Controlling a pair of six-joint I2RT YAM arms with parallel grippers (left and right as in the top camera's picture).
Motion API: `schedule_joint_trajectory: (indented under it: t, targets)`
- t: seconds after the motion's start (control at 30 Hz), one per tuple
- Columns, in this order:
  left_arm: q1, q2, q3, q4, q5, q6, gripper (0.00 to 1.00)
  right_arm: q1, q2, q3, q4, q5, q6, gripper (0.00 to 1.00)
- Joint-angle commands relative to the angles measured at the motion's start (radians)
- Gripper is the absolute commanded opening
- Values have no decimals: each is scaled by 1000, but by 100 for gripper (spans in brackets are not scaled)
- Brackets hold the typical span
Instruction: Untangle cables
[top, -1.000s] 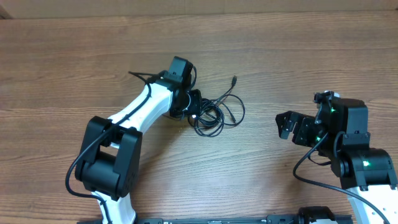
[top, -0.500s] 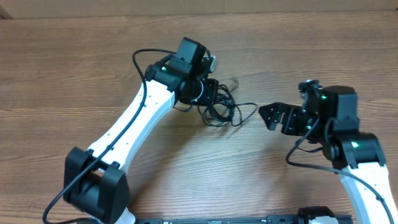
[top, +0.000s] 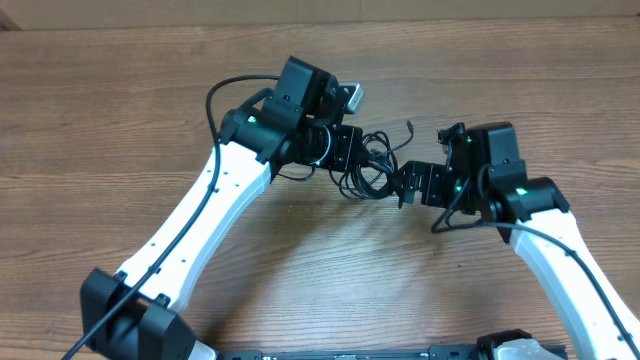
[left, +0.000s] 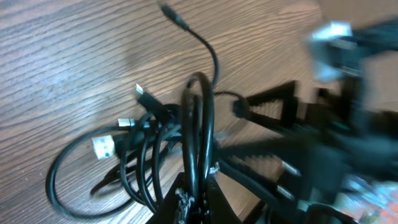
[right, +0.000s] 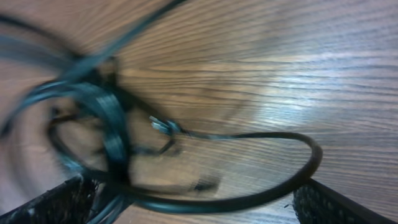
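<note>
Left of centre in the overhead view, the left end effector is clamped shut on several strands of the cables, pinching them together where they arch over its tips. The likely trouble starts there. With so many strands in one pinch, a pull from the other side may drag the whole bundle instead of freeing one cord, or it may cinch the knot tighter. To the right, the right end effector has its jaws spread wide and empty, just beside the bundle. If it closes carelessly it could catch two or three cords at once, or a plug. The two arms also look close enough to bump each other.

The cables are thin, black and glossy, bunched just above the middle of the frame over the wooden table. In the left wrist view, loose loops sprawl toward the lower left with small pale plugs among them. A tight arch rises at centre, and one free end curls toward the top.
</note>
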Motion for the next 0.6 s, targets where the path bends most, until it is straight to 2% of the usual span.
schedule_joint_trajectory:
  t: [0.0,0.17,0.37,0.47,0.57]
  targets:
    - [0,-74,32,11,54,22,4,5,40,26,23,45,65,100]
    - [0,-104,32,15,97,23,4,5,92,26,50,73,97,100]
    - [1,-122,32,-26,92,59,4,4,105,26,0,325,290,100]
    - [0,-122,32,-73,10,71,4,5,105,26,33,196,261,100]
    - [0,-120,32,-107,-129,71,4,5,105,26,92,-110,81,100]
